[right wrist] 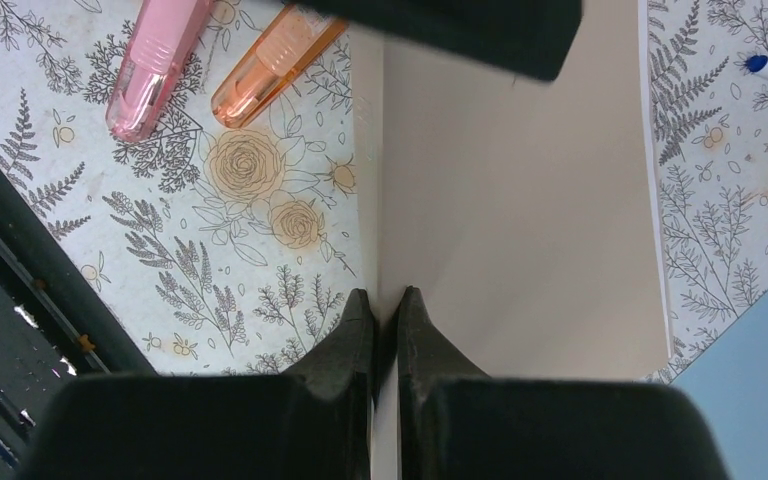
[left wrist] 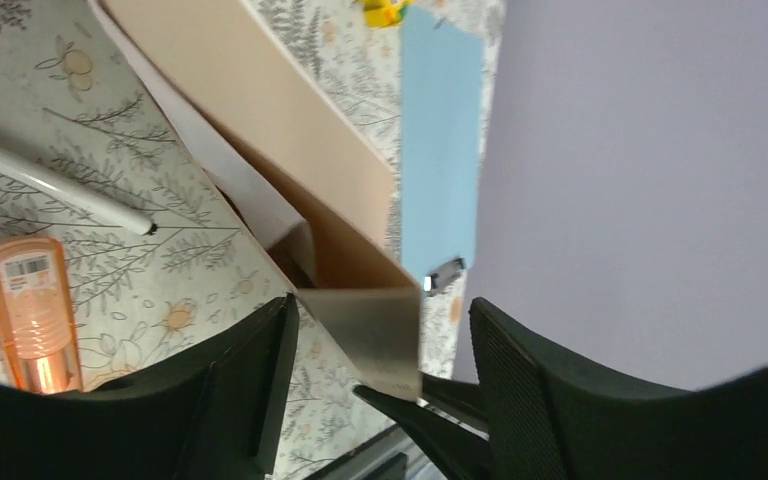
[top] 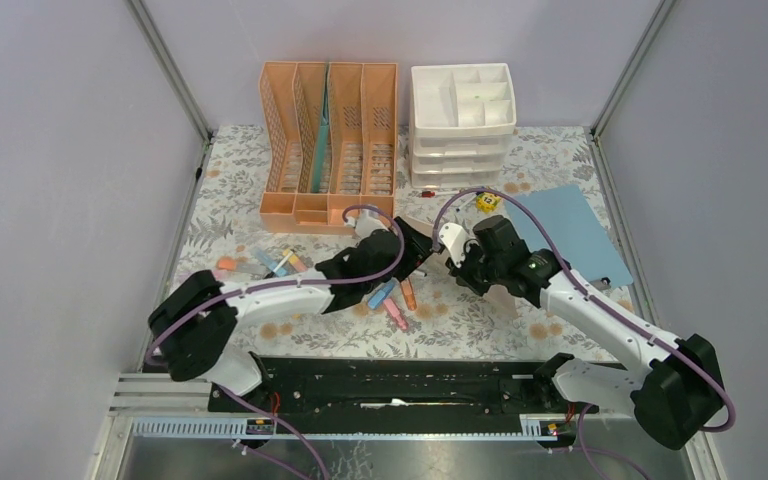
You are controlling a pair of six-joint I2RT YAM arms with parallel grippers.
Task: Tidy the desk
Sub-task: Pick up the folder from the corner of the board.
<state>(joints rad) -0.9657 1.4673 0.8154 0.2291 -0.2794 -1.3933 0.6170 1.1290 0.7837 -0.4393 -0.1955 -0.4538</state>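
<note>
The big flat table [top: 560,165] has a pale cloth on it with grey fern leaves and little orange flowers. It fills the middle of the top view, from the arms at the front to the back wall.

The right tool [right wrist: 388,310] is pinched tight on the edge of a tan paper folder [right wrist: 520,200]. Its two fingers are pressed together, with the folder's edge between them.

The left tool [left wrist: 382,330] has its fingers wide apart. One corner of the tan folder pokes into the gap between them. It does not seem to touch either finger.

The two tools are close together near the middle of the table, and the folder is between them.

A pink plastic highlighter [right wrist: 155,70] and an orange plastic highlighter [right wrist: 270,60] lie side by side on the cloth, just beside the folder. A thin white marker with a black cap [left wrist: 60,185] lies on the cloth too.

A flat light blue sheet [top: 565,235] lies on the right side of the table. A small yellow thing [top: 487,202] sits near its top corner.

At the back stand a peach slotted file rack [top: 330,150] and a white plastic drawer unit [top: 460,120], side by side.
</note>
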